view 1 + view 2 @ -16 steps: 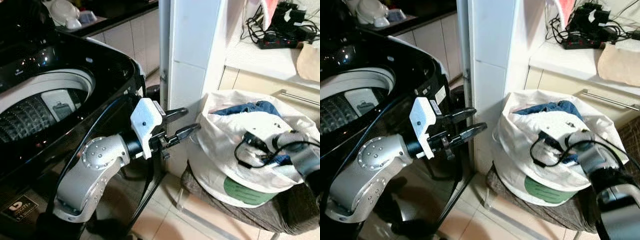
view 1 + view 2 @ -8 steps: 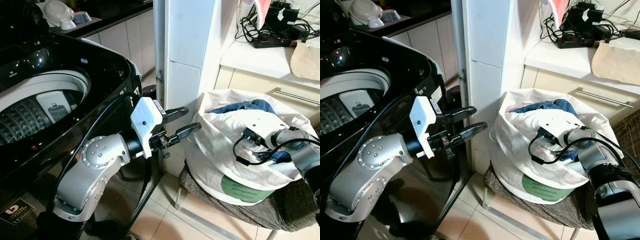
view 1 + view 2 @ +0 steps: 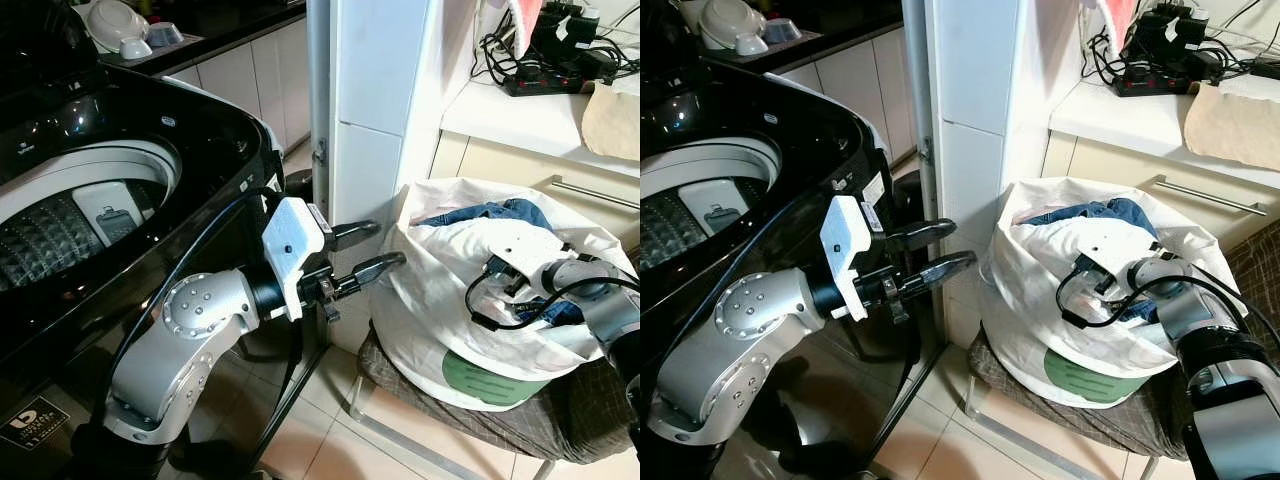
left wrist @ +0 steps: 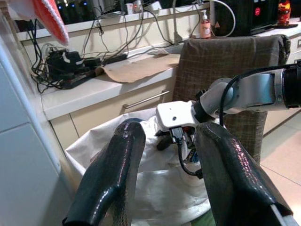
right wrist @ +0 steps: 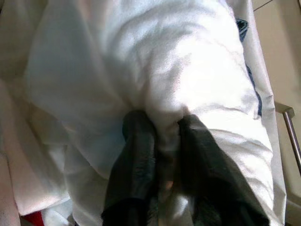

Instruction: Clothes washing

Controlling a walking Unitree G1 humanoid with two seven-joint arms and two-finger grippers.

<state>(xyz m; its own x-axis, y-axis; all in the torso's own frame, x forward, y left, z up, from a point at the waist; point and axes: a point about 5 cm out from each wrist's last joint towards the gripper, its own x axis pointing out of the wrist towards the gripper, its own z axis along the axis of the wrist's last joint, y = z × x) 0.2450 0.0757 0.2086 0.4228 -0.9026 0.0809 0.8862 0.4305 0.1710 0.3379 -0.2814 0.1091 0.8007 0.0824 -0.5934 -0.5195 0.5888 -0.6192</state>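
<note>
Right gripper (image 5: 162, 155) was down in the laundry bag (image 3: 450, 340), fingers (image 5: 136, 150) nearly closed, pinching a fold of white cloth (image 5: 155, 80); blue jeans (image 3: 500, 212) lay at the bag's 12 o'clock. Bag sat on a chair (image 3: 560, 425). Left gripper (image 3: 365, 250) hung with fingers parted, holding nothing, just at the bag's 9 o'clock rim. Washer drum (image 3: 90, 215) stood open, well apart at 9 o'clock. Judged best: keep the pinch deep (cloth looked thin, likely to slip), lift straight up to clear the rim, and let the left gripper steady the bag.
</note>
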